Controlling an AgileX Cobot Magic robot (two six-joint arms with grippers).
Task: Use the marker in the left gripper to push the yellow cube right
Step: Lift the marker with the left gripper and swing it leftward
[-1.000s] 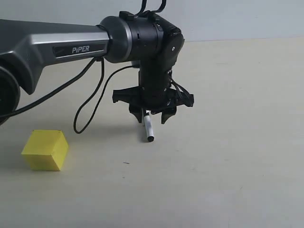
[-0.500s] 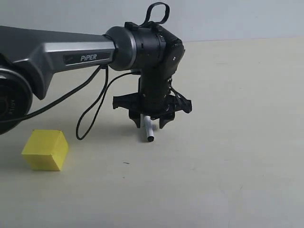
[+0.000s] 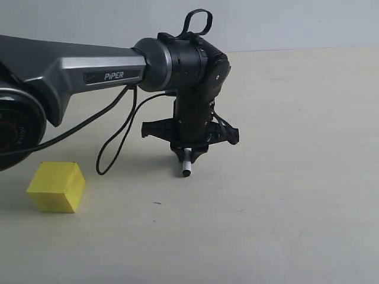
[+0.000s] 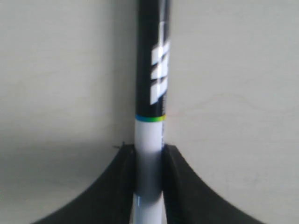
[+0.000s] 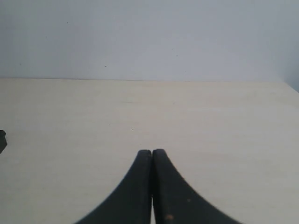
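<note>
The word "PiPER" is showing in pale letters on a dark strip along the long grey metal arm link (image 3: pixel 89 65), which is reaching in from the table's left side. Small lettering is sitting on the round black joint housing (image 3: pixel 18 127) there, too small to read. White blocky print is running along the black cap of the slim white-barrelled marker (image 4: pixel 150 112), too blurred to read.

Table (image 3: pixel 266 225) bare between my marker (image 3: pixel 186 164) and yellow cube (image 3: pixel 56 186), which sits well left of it, apart. My cable (image 3: pixel 105 155) loop droops low beside that lane, behind it. Right of left gripper (image 3: pixel 188 155): open tabletop, free passage. Only cube stands in way on left side.
</note>
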